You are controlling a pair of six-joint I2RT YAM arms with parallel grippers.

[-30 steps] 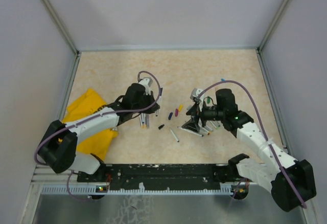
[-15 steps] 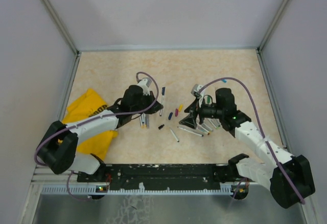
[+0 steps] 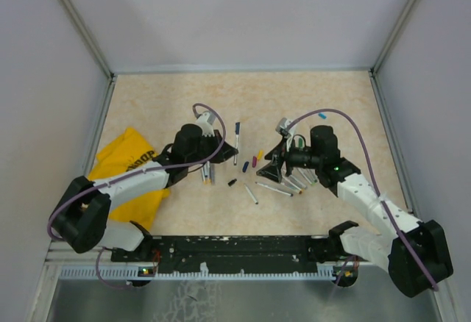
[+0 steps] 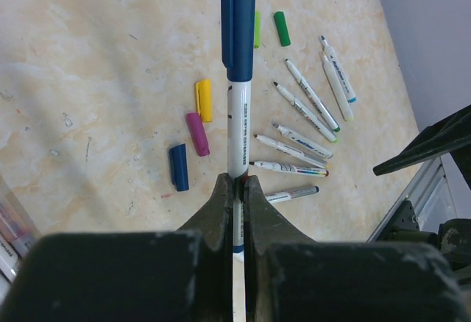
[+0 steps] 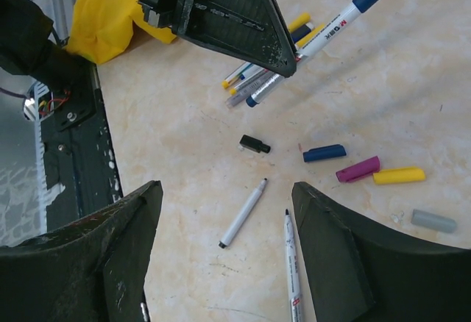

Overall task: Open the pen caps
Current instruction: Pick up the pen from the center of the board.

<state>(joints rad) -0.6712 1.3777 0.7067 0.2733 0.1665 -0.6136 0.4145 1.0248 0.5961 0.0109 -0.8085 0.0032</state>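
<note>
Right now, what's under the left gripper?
A bunch of pens lies on the table below the left gripper, which is shut on a blue-capped pen. The gripper hides part of them; count unclear.

I'm working in a robotics lab test cell, not a home or a shop. Plain white panel walls close in 3 sides, framed by bare aluminium posts that run up from the corners. The beige speckled table shows ink scuffs in the wrist views. 2 robot arms, the left arm and the right arm, are bolted to a black rail at the near edge. Purple cables loop over them, and bare wiring shows beside the rail. The everyday things, a scatter of pens and a yellow cloth, lie loose on that table.
</note>
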